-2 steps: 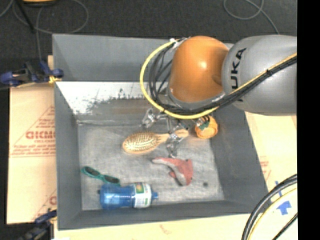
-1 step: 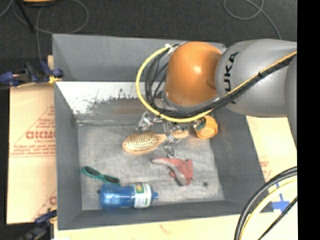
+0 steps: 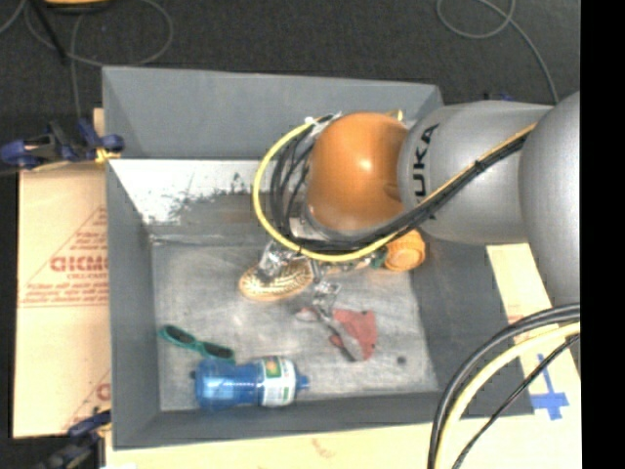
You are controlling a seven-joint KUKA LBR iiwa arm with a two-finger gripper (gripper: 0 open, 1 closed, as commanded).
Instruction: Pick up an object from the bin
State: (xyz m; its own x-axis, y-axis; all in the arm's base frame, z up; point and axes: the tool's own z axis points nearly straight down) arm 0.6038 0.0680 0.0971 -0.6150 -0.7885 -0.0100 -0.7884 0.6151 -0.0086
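My gripper pokes out from under the arm's orange cover, low over the middle of the bin. Directly beneath and touching it in the view lies a gold, shoe-shaped object, its right end hidden by the gripper. Just to the right and nearer the front lies a red-handled pair of pliers, its metal nose pointing up toward the gripper. A small orange object peeks out from under the arm by the bin's right wall.
A blue bottle with a white and green label lies along the front wall. A green-handled brush lies just above it at the front left. The arm covers the bin's back right part.
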